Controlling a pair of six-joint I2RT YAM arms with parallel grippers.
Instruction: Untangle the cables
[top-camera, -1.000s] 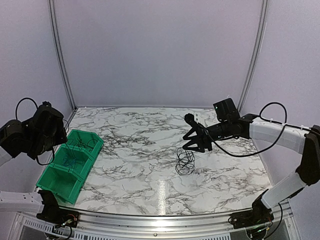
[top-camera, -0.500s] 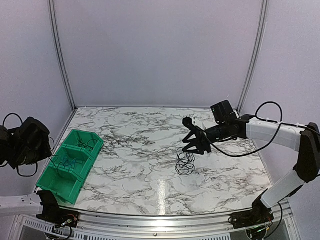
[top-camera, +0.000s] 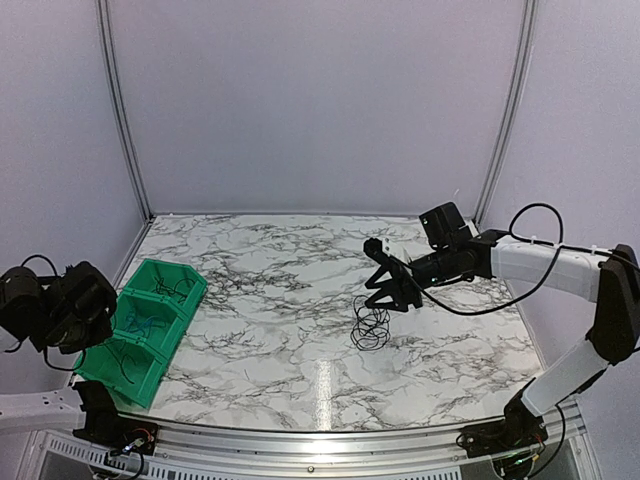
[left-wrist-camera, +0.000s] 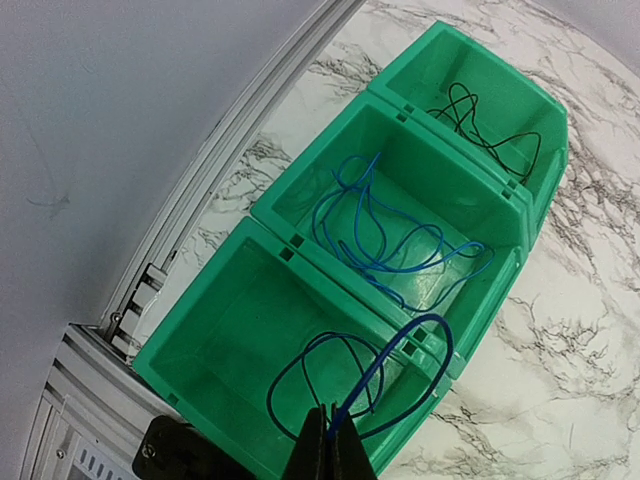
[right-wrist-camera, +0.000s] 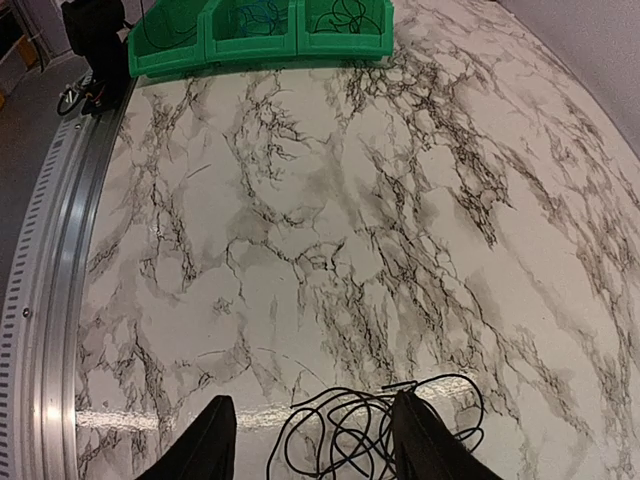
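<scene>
A tangle of thin black cables (top-camera: 370, 325) lies in loose loops on the marble table right of centre. My right gripper (top-camera: 386, 296) hovers just above its far edge, open; in the right wrist view the tangle (right-wrist-camera: 375, 440) lies between and below the two fingers (right-wrist-camera: 214, 440), untouched. At the left, my left gripper (left-wrist-camera: 330, 440) is shut on a dark blue cable (left-wrist-camera: 410, 335) that loops down into the near compartment of the green bin (left-wrist-camera: 322, 287). Blue cables (left-wrist-camera: 390, 235) lie in the middle compartment, and a black cable (left-wrist-camera: 480, 125) in the far one.
The green three-compartment bin (top-camera: 176, 333) stands at the table's left edge, beside the metal side rail (left-wrist-camera: 215, 195). The front rail (right-wrist-camera: 45, 330) runs along the near edge. White walls enclose the back and both sides.
My left arm has swung out left and come down over the bin's near end, still holding the blue cable. The right gripper has stayed above the black tangle.
</scene>
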